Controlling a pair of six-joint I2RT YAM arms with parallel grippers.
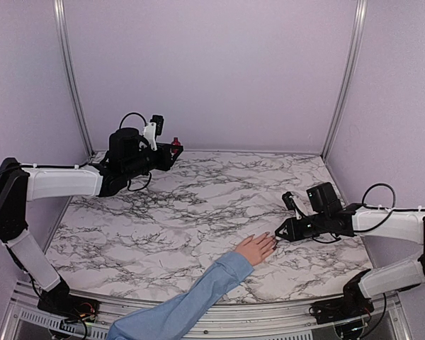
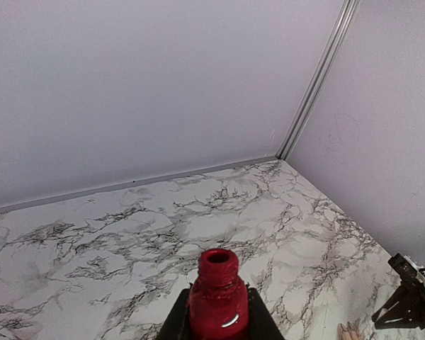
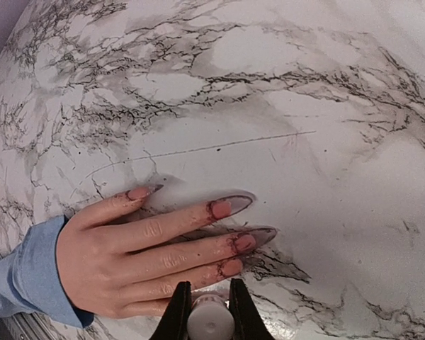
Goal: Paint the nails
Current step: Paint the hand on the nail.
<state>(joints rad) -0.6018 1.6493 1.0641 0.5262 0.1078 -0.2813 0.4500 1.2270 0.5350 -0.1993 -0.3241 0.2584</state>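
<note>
A light-skinned hand in a light blue sleeve lies flat on the marble table. Its nails are long, pointed and pinkish, with dark red smears at their bases. My right gripper is shut on a white brush cap just above the nearest fingers; the brush tip is hidden under it. In the top view the right gripper sits at the fingertips. Held high at the back left, my left gripper is shut on an uncapped red polish bottle.
Lilac walls with metal corner posts close the table at the back and sides. The right arm shows at the lower right edge of the left wrist view. Bare marble lies between the two arms.
</note>
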